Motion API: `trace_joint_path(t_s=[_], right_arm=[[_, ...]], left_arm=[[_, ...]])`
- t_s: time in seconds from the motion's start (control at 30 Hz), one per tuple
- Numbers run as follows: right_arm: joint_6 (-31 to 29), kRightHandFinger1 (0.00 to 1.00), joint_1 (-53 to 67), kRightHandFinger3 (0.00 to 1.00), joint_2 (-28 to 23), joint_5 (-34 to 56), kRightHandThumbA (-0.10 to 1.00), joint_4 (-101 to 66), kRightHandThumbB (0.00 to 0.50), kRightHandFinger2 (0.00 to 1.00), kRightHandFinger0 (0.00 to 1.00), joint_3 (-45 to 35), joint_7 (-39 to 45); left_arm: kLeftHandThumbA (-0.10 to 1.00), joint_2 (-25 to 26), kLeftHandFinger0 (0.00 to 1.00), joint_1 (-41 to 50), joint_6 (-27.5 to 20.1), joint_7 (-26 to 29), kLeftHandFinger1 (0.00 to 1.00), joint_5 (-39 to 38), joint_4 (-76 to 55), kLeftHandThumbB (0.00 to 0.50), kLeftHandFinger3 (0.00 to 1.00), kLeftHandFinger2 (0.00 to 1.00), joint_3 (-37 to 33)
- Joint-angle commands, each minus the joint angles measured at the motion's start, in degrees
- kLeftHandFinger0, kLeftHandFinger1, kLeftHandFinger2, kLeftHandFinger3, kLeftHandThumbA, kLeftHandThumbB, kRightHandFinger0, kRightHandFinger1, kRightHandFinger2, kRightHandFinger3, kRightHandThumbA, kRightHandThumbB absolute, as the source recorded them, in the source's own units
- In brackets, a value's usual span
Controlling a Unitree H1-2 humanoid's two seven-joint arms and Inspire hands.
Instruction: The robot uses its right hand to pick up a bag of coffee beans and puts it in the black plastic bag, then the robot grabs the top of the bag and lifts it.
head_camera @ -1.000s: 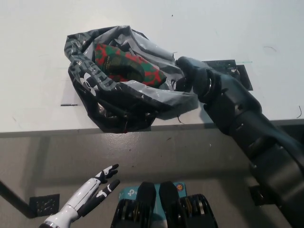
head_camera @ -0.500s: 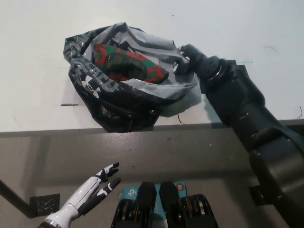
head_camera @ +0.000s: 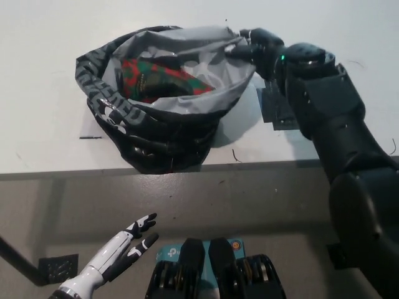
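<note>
The black plastic bag with white lettering stands on the white table, its mouth pulled wide and its grey inside showing. A red and green coffee bean bag lies inside it. My black right hand is shut on the bag's top rim at its right edge and holds that rim raised. The white left hand rests open at the lower left, below the table's front edge.
A dark square marker lies on the table under my right forearm. The table's front edge runs across the picture's middle, with grey floor below it. A small black mark sits left of the bag.
My right hand has moved up and away across the table with the bag's rim in its grasp, drawing the mouth open and taller. The left hand has stayed put.
</note>
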Motion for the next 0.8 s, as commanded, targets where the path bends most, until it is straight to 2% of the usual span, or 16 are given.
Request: trace_joint_path(t_s=[0.0, 0.1, 0.13, 0.17, 0.33, 0.4, 0.43, 0.5, 0.53, 0.67, 0.77], right_arm=[[3.9, 0.18, -12.4, 0.42, 2.7, 12.4, 0.01, -6.6, 0.130, 0.58, 0.00, -3.8, 3.8], [3.9, 0.15, -12.8, 0.48, 3.9, 13.1, -0.01, -8.4, 0.114, 0.56, 0.00, -3.2, 3.4], [3.9, 0.16, -12.8, 0.50, 4.1, 13.3, -0.01, -8.6, 0.110, 0.58, 0.00, -3.2, 3.2], [3.9, 0.18, -13.2, 0.57, 4.5, 13.9, -0.01, -8.5, 0.095, 0.62, 0.00, -3.3, 3.3], [3.9, 0.18, -15.4, 0.65, 5.7, 16.9, -0.02, -7.4, 0.080, 0.60, 0.00, -3.6, 1.0], [3.9, 0.17, -16.4, 0.70, 6.3, 18.3, 0.00, -7.1, 0.069, 0.59, 0.00, -4.2, -0.3], [3.9, 0.15, -17.2, 0.72, 6.8, 19.6, 0.06, -7.1, 0.047, 0.58, 0.00, -4.9, -1.3], [3.9, 0.16, -18.3, 0.75, 7.9, 22.2, 0.07, -7.3, 0.042, 0.59, 0.00, -6.5, -3.2], [3.9, 0.19, -19.1, 0.78, 8.8, 23.9, 0.08, -7.9, 0.068, 0.62, 0.00, -7.8, -4.9], [3.9, 0.19, -20.4, 0.81, 10.3, 25.9, 0.11, -9.2, 0.046, 0.64, 0.00, -9.3, -7.7], [3.9, 0.18, -20.3, 0.83, 10.5, 26.7, 0.10, -10.4, 0.032, 0.64, 0.00, -9.1, -9.1]], left_arm=[[1.00, 1.4, 1.00, -1.5, -0.9, -1.1, 1.00, -0.6, -0.8, 0.168, 1.00, 1.00, -0.2], [1.00, 1.3, 1.00, -1.5, -0.6, -1.2, 1.00, -1.1, -1.2, 0.142, 1.00, 1.00, 0.1], [1.00, 1.2, 1.00, -1.5, -0.6, -1.3, 1.00, -1.3, -1.2, 0.142, 1.00, 1.00, 0.1], [1.00, 1.3, 1.00, -1.5, -0.4, -1.4, 1.00, -1.2, -1.3, 0.149, 1.00, 1.00, 0.1], [1.00, 1.5, 1.00, -1.9, -1.2, -1.4, 1.00, -0.6, -0.8, 0.151, 1.00, 1.00, -0.1], [1.00, 1.5, 1.00, -2.1, -1.6, -1.4, 1.00, -0.6, -0.5, 0.140, 1.00, 1.00, -0.1], [1.00, 1.5, 1.00, -2.2, -1.5, -1.5, 1.00, -0.6, -0.5, 0.141, 1.00, 1.00, -0.1], [1.00, 1.3, 1.00, -2.2, -1.4, -1.6, 1.00, -0.7, -0.4, 0.153, 1.00, 1.00, -0.2], [1.00, 1.3, 1.00, -2.2, -1.7, -1.7, 1.00, -0.6, -0.3, 0.164, 1.00, 1.00, -0.4], [1.00, 1.5, 1.00, -2.3, -2.3, -1.6, 1.00, -0.4, -0.1, 0.158, 1.00, 1.00, -0.6], [1.00, 1.8, 1.00, -2.3, -1.5, -2.0, 1.00, 0.0, -0.7, 0.174, 1.00, 1.00, -0.9]])
